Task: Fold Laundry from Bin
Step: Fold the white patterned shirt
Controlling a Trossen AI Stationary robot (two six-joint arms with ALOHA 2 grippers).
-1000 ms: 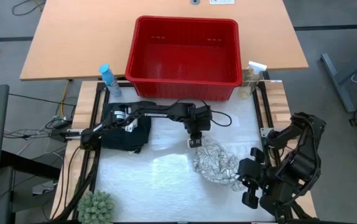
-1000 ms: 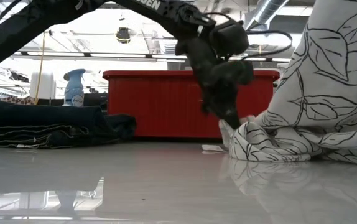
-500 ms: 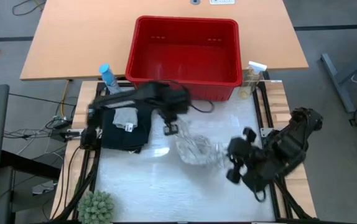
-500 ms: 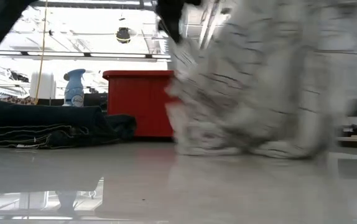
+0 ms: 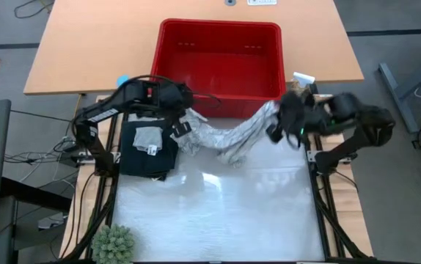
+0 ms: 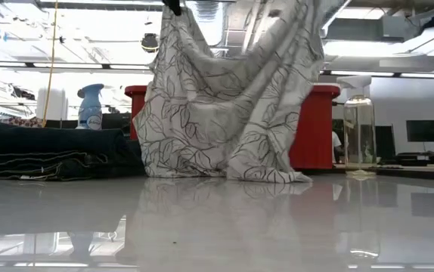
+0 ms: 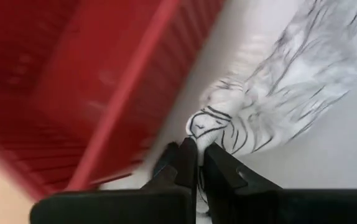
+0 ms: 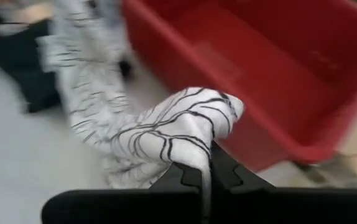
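a light wooden table (image 5: 86, 44) is seen on a grey floor (image 5: 401, 29); bright ceiling lights (image 6: 88, 53) are seen behind.

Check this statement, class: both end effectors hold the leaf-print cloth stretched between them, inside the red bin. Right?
Not quite. The left end effector and right end effector hold the leaf-print cloth in front of the red bin, not inside; the high view shows it.

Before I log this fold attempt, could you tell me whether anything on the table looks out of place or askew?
Nothing stands out. The left pincer and right pincer hold the leaf-print cloth stretched before the red bin, its middle sagging onto the table. The dark trousers lie folded.
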